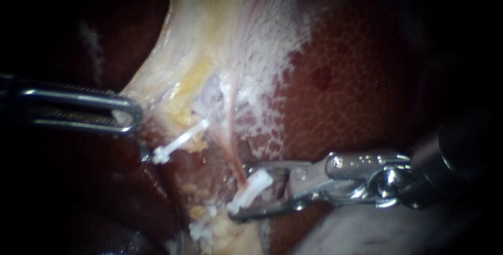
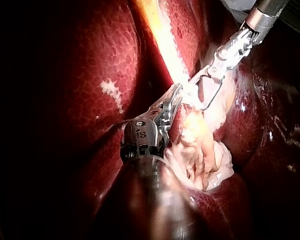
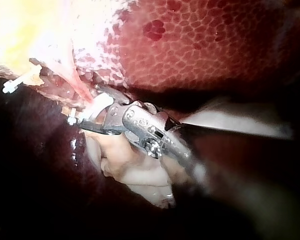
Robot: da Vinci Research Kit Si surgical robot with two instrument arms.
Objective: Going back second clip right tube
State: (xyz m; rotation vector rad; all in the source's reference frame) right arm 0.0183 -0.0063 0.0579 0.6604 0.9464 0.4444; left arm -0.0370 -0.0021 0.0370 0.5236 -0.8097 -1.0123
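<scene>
The clip [image 1: 251, 188] sits closed across the right tube [image 1: 237, 163], so clipping looks done. My right instrument [image 1: 240, 192] has its jaws open astride the clip and has yet to back away. Left of the tube, my left instrument [image 1: 130, 115] grips pale tissue [image 1: 157, 85]

The left instrument [image 1: 132, 118], a slim steel shaft with long slotted jaws, is reaching in level from the left, its jaws pressing together on a fold of pale tissue [image 1: 152, 85]. The right instrument [image 1: 242, 192], a silver hinged tip on a dark shaft, is lying nearly level from the right, its two thin jaws standing apart and pointing leftward.
</scene>
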